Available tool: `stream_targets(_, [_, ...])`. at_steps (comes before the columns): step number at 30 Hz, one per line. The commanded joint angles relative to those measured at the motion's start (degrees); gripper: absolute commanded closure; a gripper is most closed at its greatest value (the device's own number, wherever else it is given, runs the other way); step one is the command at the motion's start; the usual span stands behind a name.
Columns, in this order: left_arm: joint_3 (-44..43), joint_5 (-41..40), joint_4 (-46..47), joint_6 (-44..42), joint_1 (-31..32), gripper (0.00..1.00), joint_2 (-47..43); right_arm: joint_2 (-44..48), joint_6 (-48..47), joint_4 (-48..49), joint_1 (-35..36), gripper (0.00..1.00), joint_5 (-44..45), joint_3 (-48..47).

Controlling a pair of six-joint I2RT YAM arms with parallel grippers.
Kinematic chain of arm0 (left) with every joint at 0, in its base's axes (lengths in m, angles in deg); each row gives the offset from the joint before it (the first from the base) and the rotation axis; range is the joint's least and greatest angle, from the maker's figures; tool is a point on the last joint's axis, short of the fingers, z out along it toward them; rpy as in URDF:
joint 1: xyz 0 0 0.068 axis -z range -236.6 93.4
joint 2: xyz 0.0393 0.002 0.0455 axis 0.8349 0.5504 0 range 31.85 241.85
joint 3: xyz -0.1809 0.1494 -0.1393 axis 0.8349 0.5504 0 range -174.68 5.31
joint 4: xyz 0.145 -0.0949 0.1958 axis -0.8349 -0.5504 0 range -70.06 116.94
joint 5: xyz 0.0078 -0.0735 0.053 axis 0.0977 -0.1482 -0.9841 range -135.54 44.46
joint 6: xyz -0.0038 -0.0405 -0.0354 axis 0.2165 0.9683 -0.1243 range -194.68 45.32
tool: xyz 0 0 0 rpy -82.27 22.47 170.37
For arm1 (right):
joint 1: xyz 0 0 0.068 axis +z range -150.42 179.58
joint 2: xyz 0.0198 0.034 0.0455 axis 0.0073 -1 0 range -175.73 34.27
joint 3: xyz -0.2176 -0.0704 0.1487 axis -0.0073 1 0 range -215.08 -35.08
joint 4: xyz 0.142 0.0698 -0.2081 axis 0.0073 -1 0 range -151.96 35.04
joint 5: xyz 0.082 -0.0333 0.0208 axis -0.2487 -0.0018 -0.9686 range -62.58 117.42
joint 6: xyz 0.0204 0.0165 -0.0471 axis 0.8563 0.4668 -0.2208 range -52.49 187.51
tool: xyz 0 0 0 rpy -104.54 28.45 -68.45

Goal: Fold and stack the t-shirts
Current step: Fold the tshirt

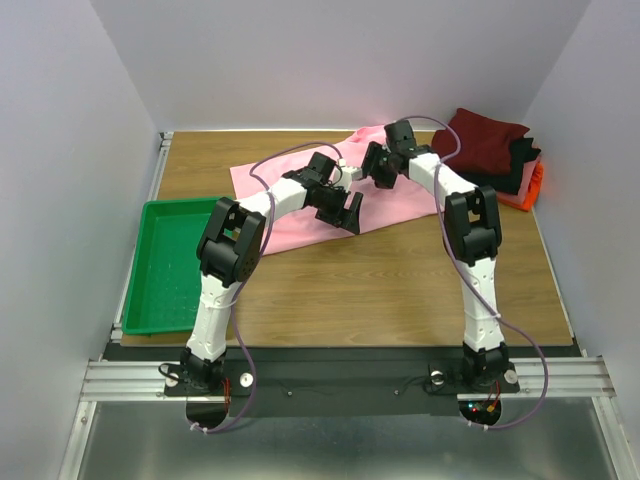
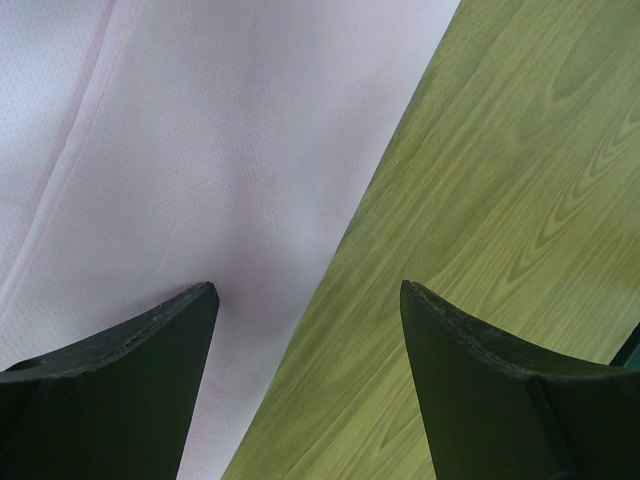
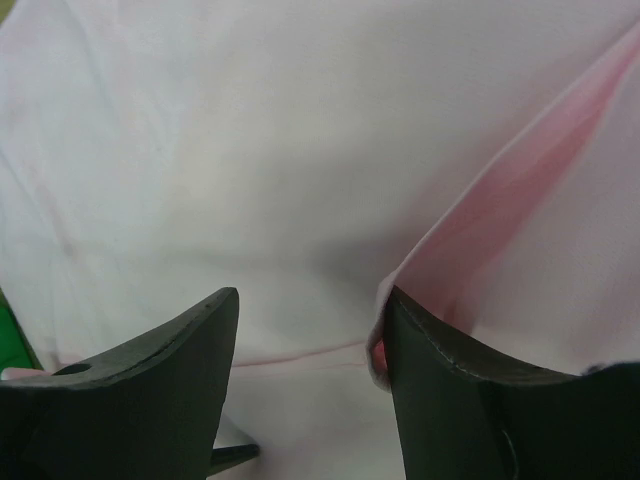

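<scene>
In the top view, the pink t-shirt (image 1: 270, 180) is lying spread at the far middle of the table (image 1: 400, 290), with the stack of folded t-shirts (image 1: 490, 140) sitting far right. In the left wrist view, the left gripper (image 2: 305, 285) is standing with jaws apart, straddling the shirt's edge. In the right wrist view, the right gripper (image 3: 311, 291) is gaping over pink cloth, with a raised fold touching one finger.

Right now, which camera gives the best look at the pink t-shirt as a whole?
The top external view: it shows the pink t-shirt spread out across the table. The left wrist view shows only one edge of it against the wood; the right wrist view shows only close-up cloth with a fold.
</scene>
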Motion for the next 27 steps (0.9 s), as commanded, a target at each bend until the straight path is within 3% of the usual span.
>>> stream_targets(1, [-1.0,0.8,-1.4,-0.9,0.0,0.14,0.8,-1.0,0.2,3.0,1.0,0.36,-2.0,-5.4])
stream_targets(14, [-1.0,1.2,-1.5,-0.9,0.0,0.15,1.0,-4.7,2.4,3.2,1.2,0.36,-3.2,-14.4])
stream_targets(27, [-0.5,1.9,-1.6,-0.9,0.0,0.14,1.2,2.2,-2.1,3.2,-2.0,0.32,4.0,-7.7])
